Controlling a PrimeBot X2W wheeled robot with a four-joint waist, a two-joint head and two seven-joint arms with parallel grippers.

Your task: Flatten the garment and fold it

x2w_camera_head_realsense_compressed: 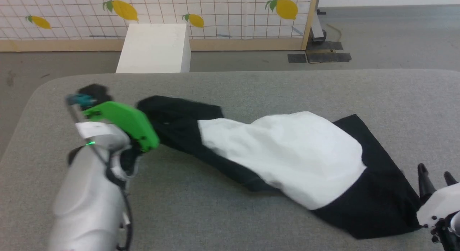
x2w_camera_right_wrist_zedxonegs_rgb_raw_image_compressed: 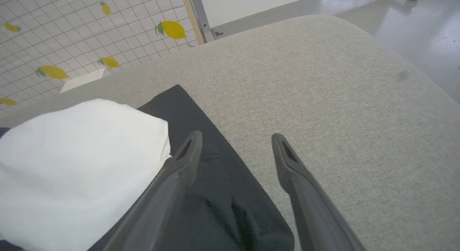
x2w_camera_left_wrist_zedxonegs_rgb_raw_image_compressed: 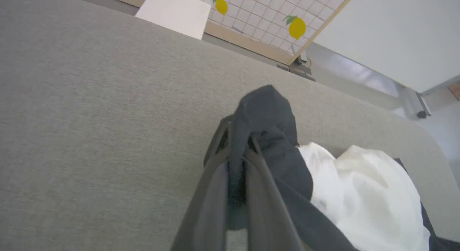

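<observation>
Grey fabric bench (x2w_camera_head_realsense_compressed: 251, 85) carries the garment (x2w_camera_head_realsense_compressed: 287, 150), bunched from far left to near right. Left pincer (x2w_camera_left_wrist_zedxonegs_rgb_raw_image_compressed: 240, 136) pinches its black left end, fingertips (x2w_camera_left_wrist_zedxonegs_rgb_raw_image_compressed: 215, 161) partly buried in cloth. Right pincer (x2w_camera_right_wrist_zedxonegs_rgb_raw_image_compressed: 237, 139) stands spread over the black right hem.

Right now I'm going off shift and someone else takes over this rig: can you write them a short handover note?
Hands: left hand shut on one black end of the garment; right hand open, holding nothing, poised over the black edge at the garment's other end.
Where: the garment lies bunched and wrinkled across the grey table.
Done: one end gripped.
Left: grip the other end, pull the garment flat, then fold it.
</observation>
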